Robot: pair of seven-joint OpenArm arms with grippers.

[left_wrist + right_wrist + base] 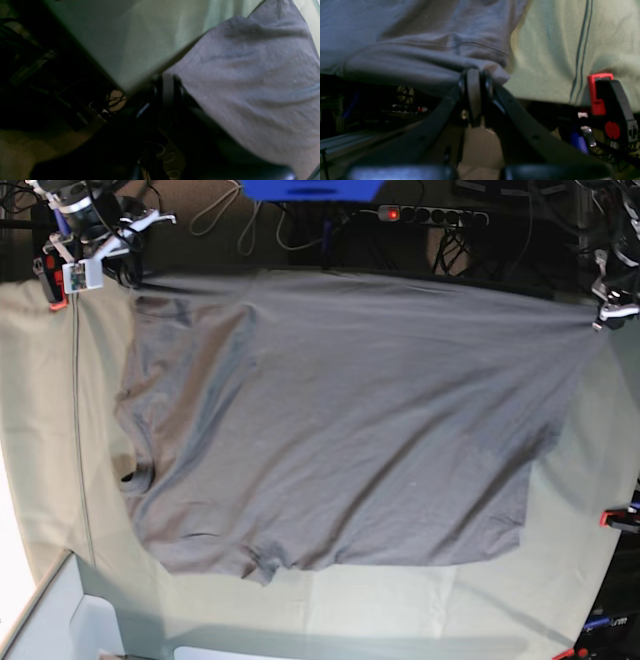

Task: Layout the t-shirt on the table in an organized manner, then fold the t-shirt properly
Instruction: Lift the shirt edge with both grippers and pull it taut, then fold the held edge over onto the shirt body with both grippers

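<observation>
The dark grey t-shirt [340, 420] lies spread wide over the pale green table [420, 600], wrinkled along its left side. At the table's far left corner, my right gripper [120, 260] is shut on the shirt's edge. The right wrist view shows its fingertips [474, 75] pinching a bunched fold of the t-shirt [420, 57]. On the far right my left gripper [603, 312] is shut on the shirt's other far corner. In the left wrist view its fingers [168, 82] grip the t-shirt [250, 82] at the table's [130, 42] edge.
Red clamps [52, 285] [617, 519] [597, 92] hold the table cloth at its edges. A power strip [430, 215] and cables lie on the floor beyond the far edge. A pale box [60, 620] sits at the near left corner.
</observation>
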